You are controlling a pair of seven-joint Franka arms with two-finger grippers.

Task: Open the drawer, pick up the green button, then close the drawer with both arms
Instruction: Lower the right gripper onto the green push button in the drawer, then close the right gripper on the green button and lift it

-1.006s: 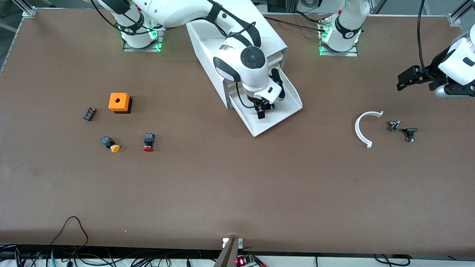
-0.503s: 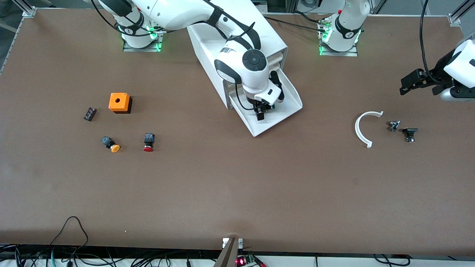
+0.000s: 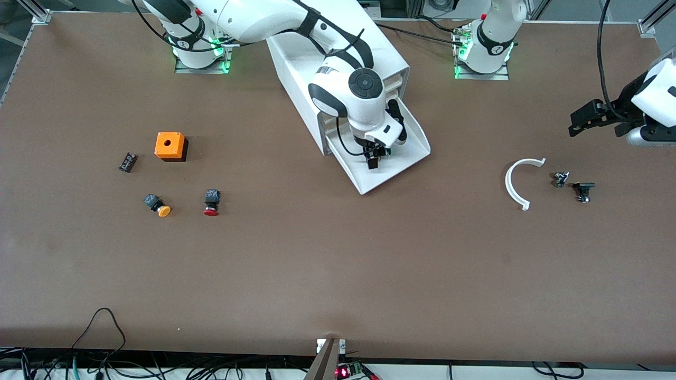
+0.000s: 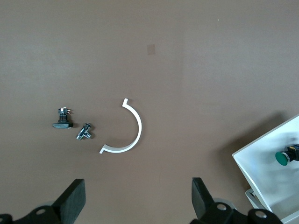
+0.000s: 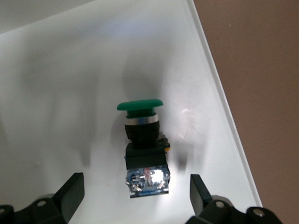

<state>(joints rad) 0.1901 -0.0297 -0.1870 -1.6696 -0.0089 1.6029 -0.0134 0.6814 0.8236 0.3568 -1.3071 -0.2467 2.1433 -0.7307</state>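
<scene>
The button (image 5: 142, 142) lies on its side in the pulled-out drawer (image 3: 409, 134), upper centre of the front view, with the right gripper (image 3: 373, 157) over it, fingers (image 5: 70, 193) spread wide. A skewed descent could nudge it or pinch only the slick green cap. At the upper right edge the left gripper (image 3: 594, 113) waits released over the desk (image 3: 338, 274).

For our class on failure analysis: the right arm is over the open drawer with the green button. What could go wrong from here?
1. The green button lies on its side between the open right tool; closing on the round cap might let it slip.
2. It lies close to the drawer side wall, which a finger might catch.
3. The left tool waits over the table; closing the drawer early might trap the right arm.
</scene>
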